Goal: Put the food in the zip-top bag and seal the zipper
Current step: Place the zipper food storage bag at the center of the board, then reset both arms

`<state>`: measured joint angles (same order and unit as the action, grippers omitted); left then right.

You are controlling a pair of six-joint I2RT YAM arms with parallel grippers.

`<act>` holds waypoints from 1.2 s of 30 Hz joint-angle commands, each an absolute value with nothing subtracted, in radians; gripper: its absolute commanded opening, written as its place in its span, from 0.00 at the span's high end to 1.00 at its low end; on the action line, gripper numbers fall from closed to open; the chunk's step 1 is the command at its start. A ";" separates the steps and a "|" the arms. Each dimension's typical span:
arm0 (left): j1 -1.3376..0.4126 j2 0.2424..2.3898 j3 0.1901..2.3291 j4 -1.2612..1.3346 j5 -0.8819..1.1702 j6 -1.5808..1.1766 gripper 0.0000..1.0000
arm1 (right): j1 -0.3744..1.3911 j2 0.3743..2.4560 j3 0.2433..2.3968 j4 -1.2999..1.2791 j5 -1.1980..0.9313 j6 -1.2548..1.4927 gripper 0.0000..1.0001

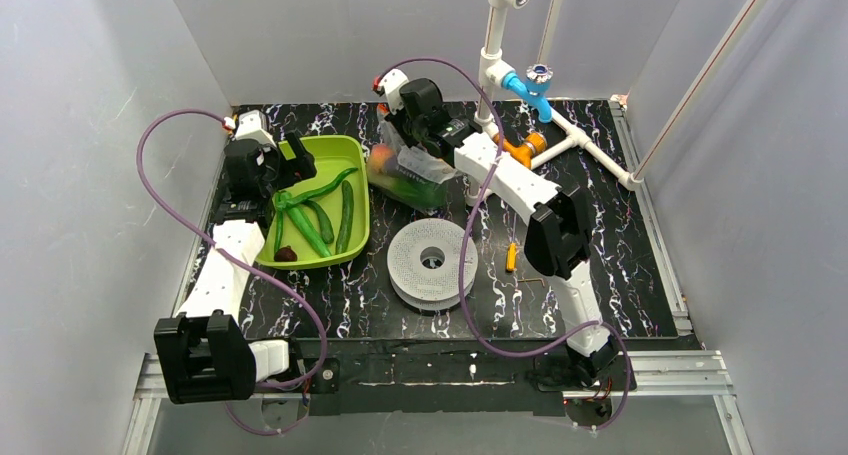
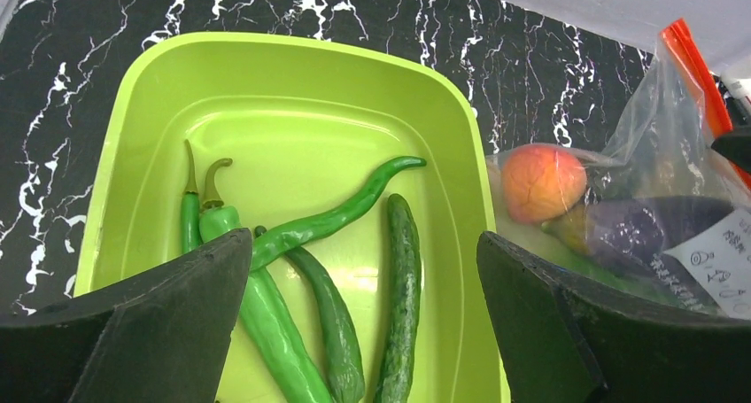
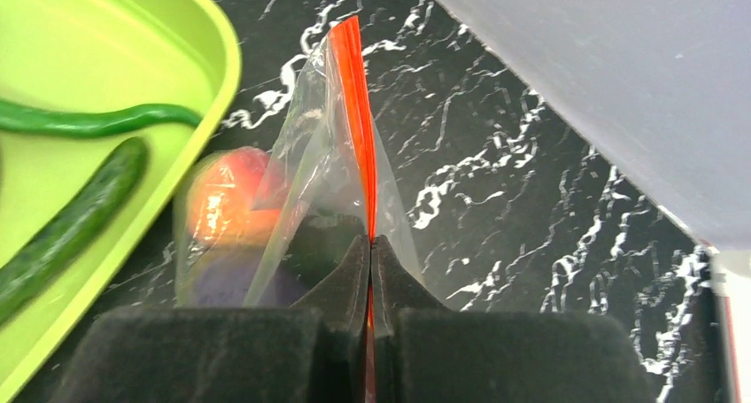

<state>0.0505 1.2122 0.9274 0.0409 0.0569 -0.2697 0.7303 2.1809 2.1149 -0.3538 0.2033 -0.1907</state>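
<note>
The right jaws were pressed fully together on the zipper (image 3: 360,111), whose orange-red strip ran away from between them. They held the zip-top bag (image 1: 405,175) lifted by its mouth edge at the far middle of the black marbled bench (image 1: 350,300), just beside the right rim of the lime-green tray (image 1: 340,147). Through the clear plastic showed an orange-red round fruit (image 2: 542,182) and a purple eggplant (image 2: 646,230) lying against each other, with a white label (image 2: 722,261) on the bag's side. The left jaws stood spread wide and held nothing, hovering over the tray, where long green peppers (image 2: 323,226) and a cucumber (image 2: 403,288) lay, some crossed. A white perforated disc (image 1: 431,263) sat near the bag, toward the bench's near side, with a small yellow-orange stick (image 1: 511,258) to its right.
</note>
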 commanded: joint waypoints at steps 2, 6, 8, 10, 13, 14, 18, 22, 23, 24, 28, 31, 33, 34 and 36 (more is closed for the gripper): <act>0.053 1.230 0.988 0.006 0.049 -0.288 0.02 | 0.723 2.206 2.214 -0.245 0.329 -0.282 0.99; 0.053 1.238 0.994 0.006 0.048 -0.287 0.02 | 0.725 2.212 2.229 -0.235 0.398 -0.342 0.85; 0.052 1.241 0.994 -0.009 0.046 -0.287 0.02 | 0.727 2.210 2.240 -0.236 0.422 -0.367 0.57; 0.052 1.240 0.995 -0.023 0.049 -0.286 0.02 | 0.739 2.202 2.255 -0.256 0.442 -0.381 0.40; 0.053 1.239 0.994 -0.023 0.055 -0.281 0.02 | 0.773 2.162 2.232 -0.253 0.462 -0.425 0.27; 0.053 1.240 0.993 -0.022 0.056 -0.281 0.02 | 0.785 2.152 2.224 -0.244 0.478 -0.447 0.25; 0.052 1.231 0.988 -0.018 0.058 -0.273 0.02 | 0.836 2.121 2.217 -0.249 0.535 -0.489 0.20; 0.052 1.230 0.979 -0.011 0.058 -0.267 0.02 | 0.873 2.064 2.134 -0.288 0.513 -0.422 0.20; 0.052 1.228 0.981 -0.012 0.059 -0.266 0.02 | 0.878 2.054 2.121 -0.323 0.489 -0.372 0.20; 0.053 1.226 0.980 -0.011 0.060 -0.263 0.02 | 0.880 2.045 2.112 -0.363 0.453 -0.317 0.21; 0.053 1.217 0.969 -0.006 0.062 -0.257 0.02 | 0.885 1.992 2.016 -0.457 0.331 -0.139 0.24; 0.052 1.225 0.969 0.005 0.086 -0.258 0.02 | 0.887 1.925 1.936 -0.467 0.262 -0.073 0.24; 0.053 1.231 0.967 0.032 0.113 -0.261 0.02 | 0.890 1.877 1.912 -0.479 0.248 -0.061 0.24; 0.053 1.235 0.966 0.037 0.123 -0.265 0.02 | 0.891 1.850 1.909 -0.488 0.243 -0.060 0.24; 0.053 1.242 0.966 0.049 0.143 -0.273 0.02 | 0.891 1.799 1.908 -0.507 0.239 -0.057 0.23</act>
